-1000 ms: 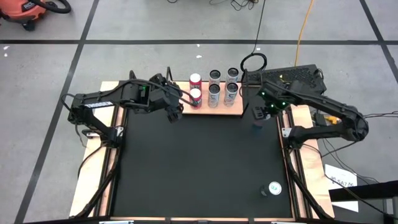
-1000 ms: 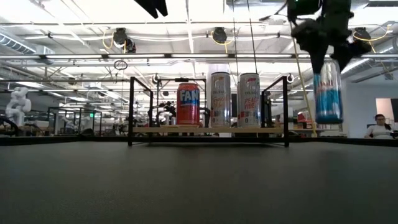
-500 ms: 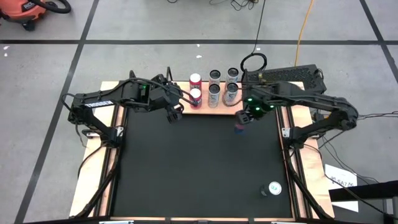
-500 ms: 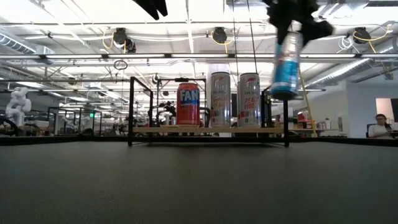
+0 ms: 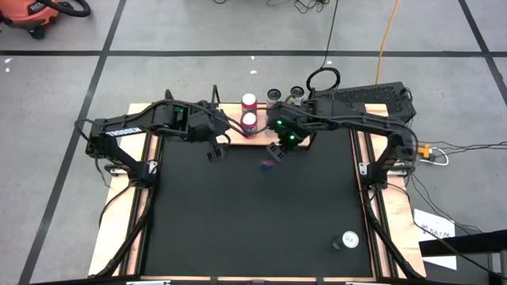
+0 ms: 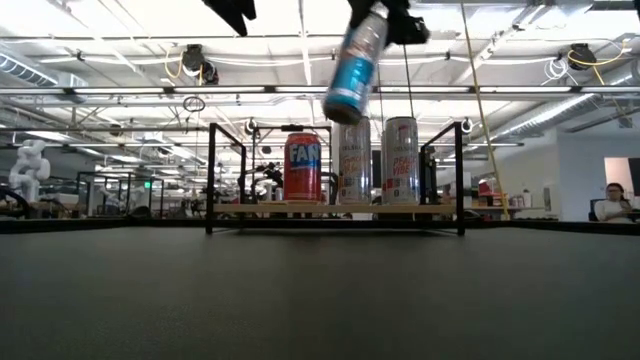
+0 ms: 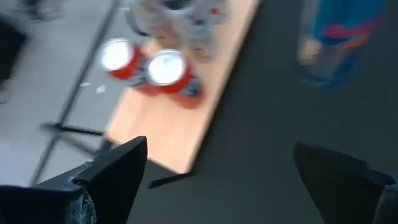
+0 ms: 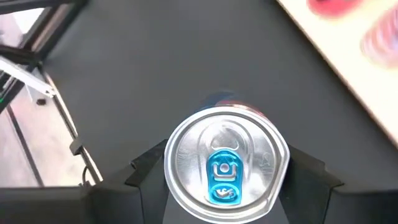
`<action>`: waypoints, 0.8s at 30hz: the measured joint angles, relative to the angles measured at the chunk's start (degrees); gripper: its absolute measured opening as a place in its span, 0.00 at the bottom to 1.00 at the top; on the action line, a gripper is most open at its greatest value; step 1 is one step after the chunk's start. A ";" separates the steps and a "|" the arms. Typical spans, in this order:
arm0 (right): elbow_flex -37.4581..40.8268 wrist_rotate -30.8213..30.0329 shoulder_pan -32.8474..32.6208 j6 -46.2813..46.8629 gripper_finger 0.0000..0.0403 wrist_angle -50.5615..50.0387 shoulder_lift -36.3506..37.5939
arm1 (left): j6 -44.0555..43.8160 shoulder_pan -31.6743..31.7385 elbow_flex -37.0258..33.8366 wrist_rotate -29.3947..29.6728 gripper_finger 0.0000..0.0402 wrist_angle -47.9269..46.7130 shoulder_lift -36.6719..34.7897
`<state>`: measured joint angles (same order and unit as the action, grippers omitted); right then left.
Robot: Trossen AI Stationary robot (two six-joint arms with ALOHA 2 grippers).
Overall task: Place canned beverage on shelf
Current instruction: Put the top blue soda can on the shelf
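The shelf [image 5: 238,138] is a small light-wood board with black uprights at the table's far edge; it also shows in the low view [image 6: 335,208]. Two red cans [image 5: 249,120] and several silver cans [image 5: 274,95] stand on it. My right gripper [image 5: 276,152] is shut on a blue canned beverage [image 6: 355,65], high above the black tabletop, just in front of the shelf. My left gripper [image 5: 213,151] hangs open and empty near the shelf's left end; its wrist view shows the fingers wide apart [image 7: 224,180] and the blue can [image 7: 339,37] beyond them. My right gripper pinches the blue can near its top rim [image 8: 177,163], one finger [image 8: 146,171] on each side of the can's wall. The fingers come from above, pointing down. The can hangs below them, lifted clear of the table and tilted, its bottom [image 6: 340,112] swung toward the table's left.
A silver can [image 5: 348,237] stands alone on the black tabletop near its near right corner. Light-wood strips [image 5: 139,190] edge the tabletop on both sides. The middle of the tabletop [image 5: 253,214] is bare.
My right gripper has carried the blue can from beyond the shelf's right end toward the table's left, along the shelf's front, rising as it went. The can, upright a second ago, now hangs tilted. My left gripper has shifted a little toward the near left.
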<state>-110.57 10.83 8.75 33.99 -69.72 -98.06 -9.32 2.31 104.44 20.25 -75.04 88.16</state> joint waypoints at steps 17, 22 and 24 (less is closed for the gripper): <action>-11.93 1.40 -3.37 -21.02 0.56 1.20 -2.50 | 7.07 -0.02 -0.02 -19.31 0.99 20.10 2.29; -12.78 1.33 -4.59 -24.90 0.56 2.97 -2.48 | 6.81 -0.02 -0.08 -23.90 0.99 20.56 5.00; -12.80 1.33 -4.76 -25.71 0.56 3.40 -2.45 | 6.87 -0.01 -0.11 -26.42 0.99 20.77 6.17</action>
<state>-123.37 12.16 3.99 8.28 -66.32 -100.51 -2.44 2.30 104.33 -6.17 -54.27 94.33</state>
